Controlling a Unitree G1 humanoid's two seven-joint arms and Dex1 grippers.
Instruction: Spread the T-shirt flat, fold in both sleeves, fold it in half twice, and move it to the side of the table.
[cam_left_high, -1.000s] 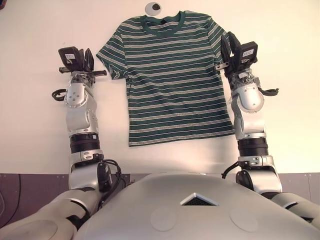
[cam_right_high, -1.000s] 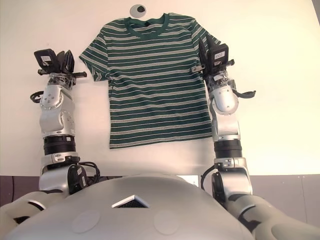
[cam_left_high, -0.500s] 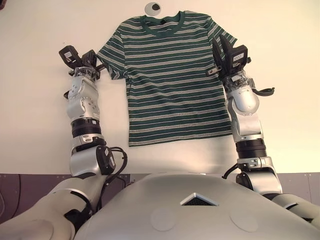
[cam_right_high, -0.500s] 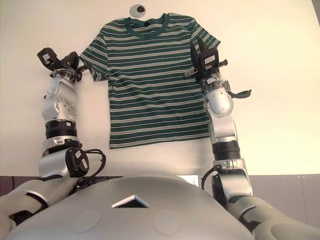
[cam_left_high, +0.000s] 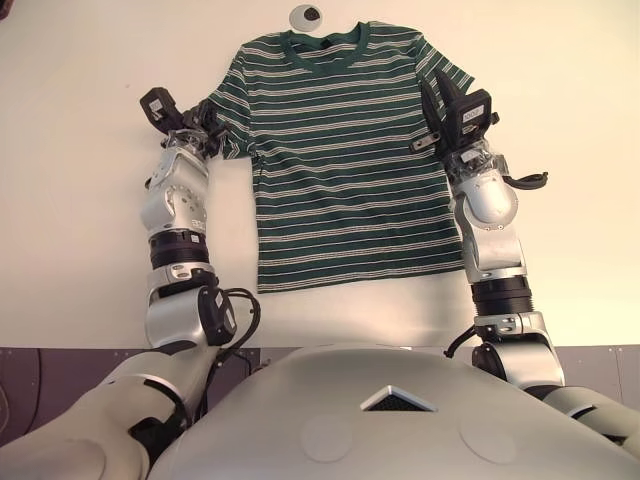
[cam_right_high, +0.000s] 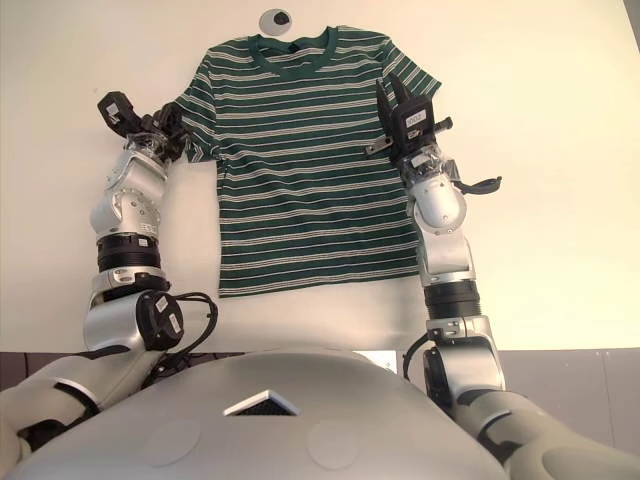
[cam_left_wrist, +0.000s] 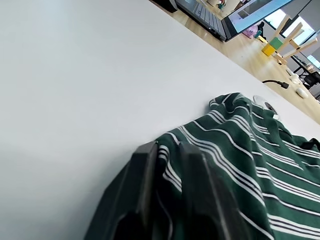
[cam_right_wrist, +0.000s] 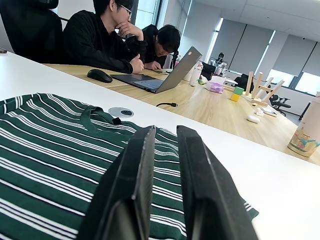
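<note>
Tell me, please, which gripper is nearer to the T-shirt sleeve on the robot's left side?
Left. The left gripper is at the outer edge of that left-side sleeve, while the right gripper is across the T-shirt, over the opposite sleeve.

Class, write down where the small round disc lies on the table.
In the left eye view the round disc lies on the table at its far side, just beyond the left end of the collar of the striped T-shirt.
</note>
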